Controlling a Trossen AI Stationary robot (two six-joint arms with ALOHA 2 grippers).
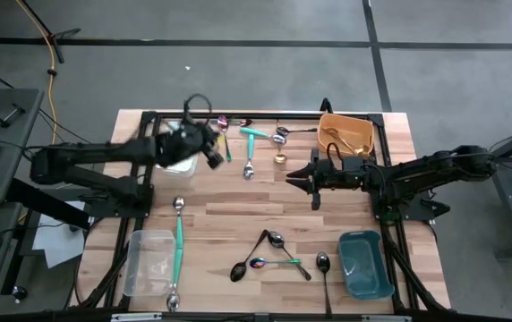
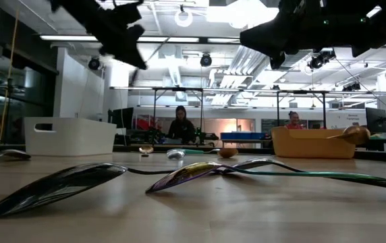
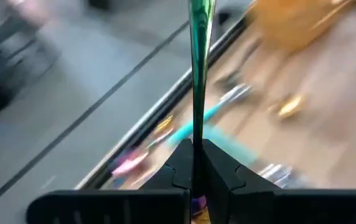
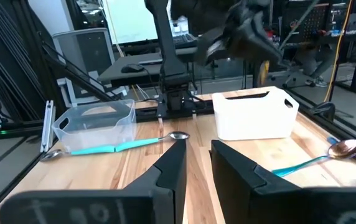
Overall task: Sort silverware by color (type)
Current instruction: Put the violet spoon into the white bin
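From above, the left gripper (image 1: 213,150) hangs over the far left of the counter (image 1: 220,224) beside the white bin (image 1: 181,164), its fingers clamped on a slim green-sheen utensil (image 1: 227,148), probably one of the iridescent set; to do this carry well it should stay pinched and level until it sits over the matching bin. The right gripper (image 1: 315,192) waits mid-counter, fingers slightly apart and empty, near the orange bin (image 1: 345,136), which already has gold spoons. The low view shows black and rainbow spoons (image 2: 179,177) lying tangled up close, unsorted. The left wrist view, blurred, shows the fingers (image 3: 178,171) shut on the handle (image 3: 198,74). The right wrist view shows the clear bin (image 4: 97,126) and a teal-handled spoon (image 4: 119,145) beside it
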